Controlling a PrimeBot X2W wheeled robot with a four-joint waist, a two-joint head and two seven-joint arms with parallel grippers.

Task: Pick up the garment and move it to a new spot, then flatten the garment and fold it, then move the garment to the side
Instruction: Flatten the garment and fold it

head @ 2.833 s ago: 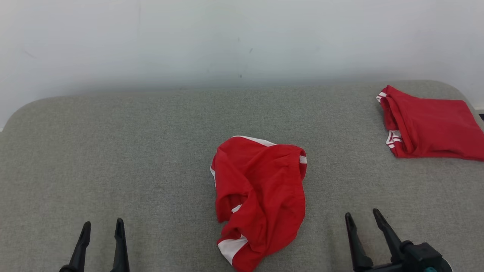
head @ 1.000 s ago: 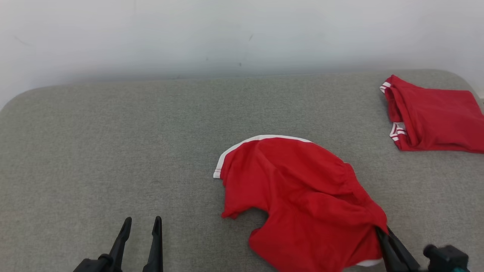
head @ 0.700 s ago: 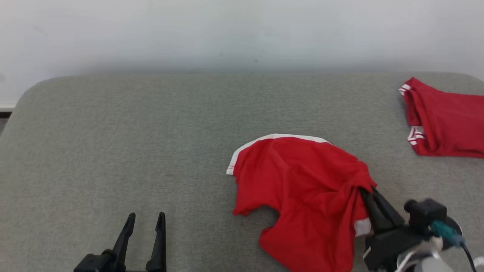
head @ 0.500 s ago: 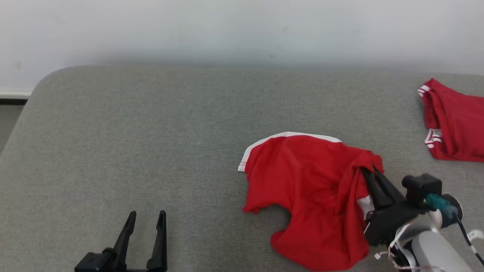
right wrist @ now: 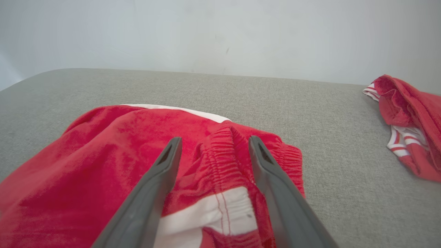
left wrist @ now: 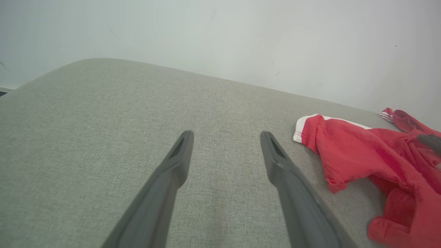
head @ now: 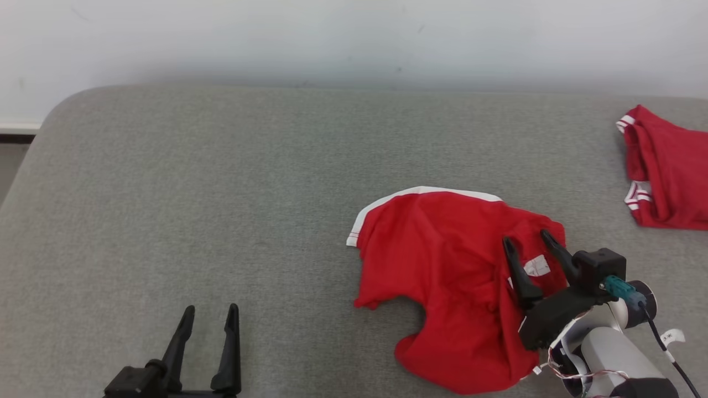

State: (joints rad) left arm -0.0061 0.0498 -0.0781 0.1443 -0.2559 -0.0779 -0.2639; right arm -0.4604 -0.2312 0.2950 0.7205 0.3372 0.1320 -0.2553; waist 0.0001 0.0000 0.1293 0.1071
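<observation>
Saw the red garment (head: 442,276) lying rumpled on the grey cushion (head: 221,182), directly under and ahead of the right gripper (head: 525,237). Looked like shorts: white trim (head: 426,191) along the far hem, gathered elastic waistband (right wrist: 224,151), a white patch (head: 536,266) between the fingers. Noted a slanted long axis, waistband end at this gripper, hemmed end pointing away to its left. Found the jaws spread wide over the waistband, clasping nothing; could not tell about contact with the cloth. Found the left gripper (head: 211,308) well apart, spread also, empty. Spotted a second red garment (head: 669,171), folded, farther right beyond the right gripper.
</observation>
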